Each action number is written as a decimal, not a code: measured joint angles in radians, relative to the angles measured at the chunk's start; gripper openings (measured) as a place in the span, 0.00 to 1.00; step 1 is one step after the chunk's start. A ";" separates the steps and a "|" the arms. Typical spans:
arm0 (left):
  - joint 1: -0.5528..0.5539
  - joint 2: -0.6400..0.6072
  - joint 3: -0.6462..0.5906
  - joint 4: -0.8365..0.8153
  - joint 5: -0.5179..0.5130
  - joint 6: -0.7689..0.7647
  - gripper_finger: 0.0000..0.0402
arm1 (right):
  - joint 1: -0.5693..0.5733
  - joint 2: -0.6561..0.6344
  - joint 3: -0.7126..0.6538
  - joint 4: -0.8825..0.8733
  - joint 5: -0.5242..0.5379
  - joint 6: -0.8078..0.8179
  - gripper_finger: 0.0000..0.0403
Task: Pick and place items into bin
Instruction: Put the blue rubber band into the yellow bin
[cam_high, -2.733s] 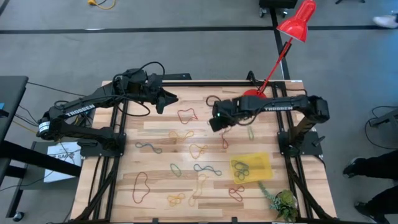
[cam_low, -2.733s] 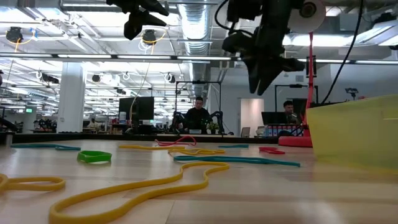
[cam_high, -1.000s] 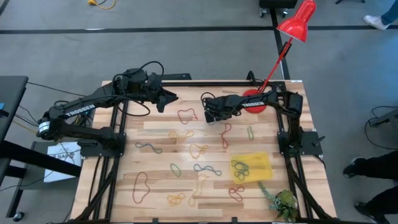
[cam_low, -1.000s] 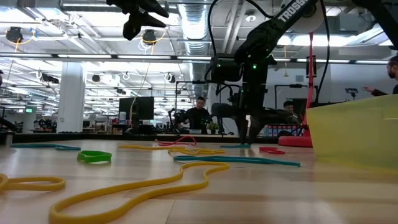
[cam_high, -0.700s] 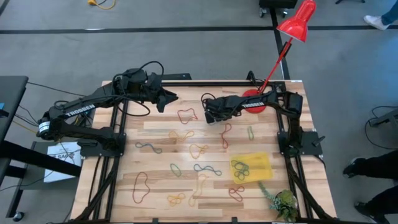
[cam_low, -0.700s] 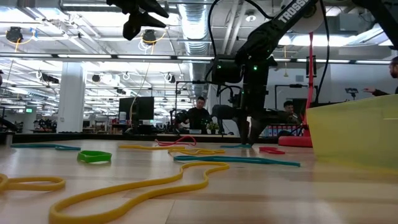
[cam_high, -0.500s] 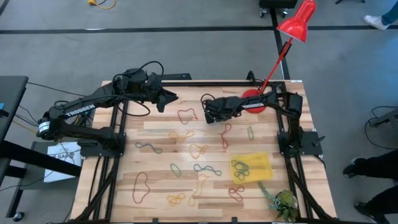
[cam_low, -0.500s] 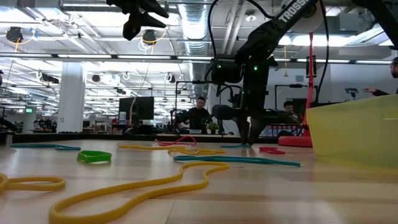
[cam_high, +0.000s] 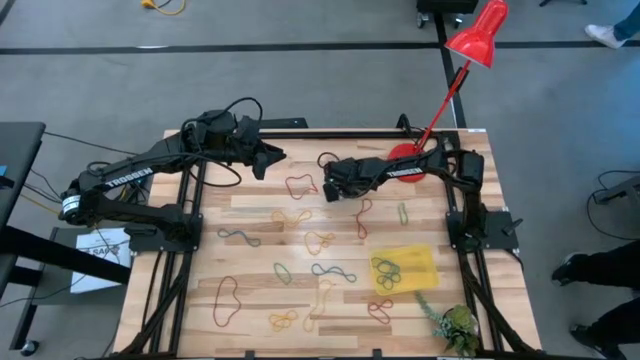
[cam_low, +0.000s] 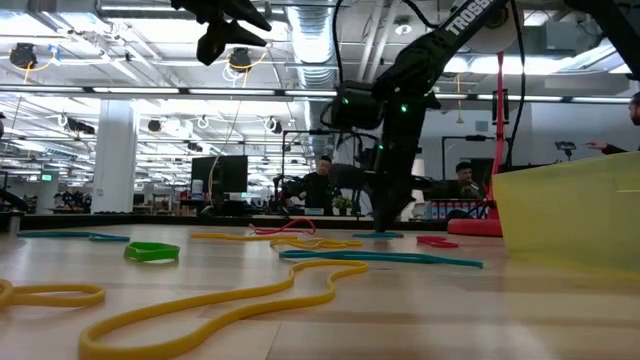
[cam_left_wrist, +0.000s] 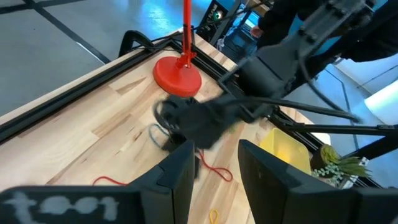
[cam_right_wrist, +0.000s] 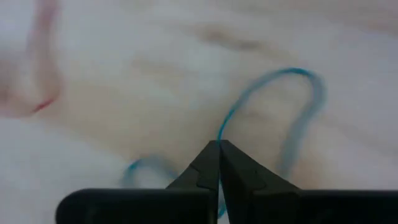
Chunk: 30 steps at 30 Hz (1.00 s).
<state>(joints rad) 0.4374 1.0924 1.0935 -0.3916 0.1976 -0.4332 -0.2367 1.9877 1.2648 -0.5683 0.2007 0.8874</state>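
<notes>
Rubber-band loops in red, yellow, green and blue lie scattered over the wooden table (cam_high: 250, 205). The yellow bin (cam_high: 405, 268) sits near the right near corner and holds several bands; the low view shows its wall (cam_low: 570, 210). My right gripper (cam_high: 332, 188) is down at the table's far middle, shut on a blue band (cam_right_wrist: 298, 106). My left gripper (cam_high: 265, 158) hangs open above the far left part of the table, and its two fingers (cam_left_wrist: 183, 177) stand apart in the left wrist view. My right gripper pinches one strand of the blue band (cam_right_wrist: 219, 132) between its two shut fingertips, coming from above and pointing down. The rest of the loop (cam_right_wrist: 311, 93) lies slack on the table beyond the fingers.
A red lamp stands with its round base (cam_high: 408, 158) at the far right edge, close behind my right arm. A green plant sprig (cam_high: 452, 322) lies by the near right corner. A red band (cam_high: 300, 186) lies just left of my right gripper. People sit in the room beyond the table.
My right gripper has slid a little toward the table's left edge, coming down to the table top. My left arm has kept still.
</notes>
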 joint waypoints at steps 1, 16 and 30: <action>0.000 0.000 0.000 0.000 -0.003 0.000 0.28 | 0.008 -0.006 0.007 -0.003 -0.016 -0.004 0.01; 0.000 0.000 0.000 0.009 -0.004 0.001 0.28 | 0.127 -0.175 0.159 -0.031 -0.155 -0.084 0.00; 0.000 0.000 0.000 0.054 -0.011 0.001 0.28 | 0.368 -0.425 0.187 -0.226 -0.178 0.098 0.00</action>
<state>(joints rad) 0.4370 1.0920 1.0939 -0.3377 0.1864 -0.4319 0.1315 1.5626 1.4517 -0.7942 0.0227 0.9852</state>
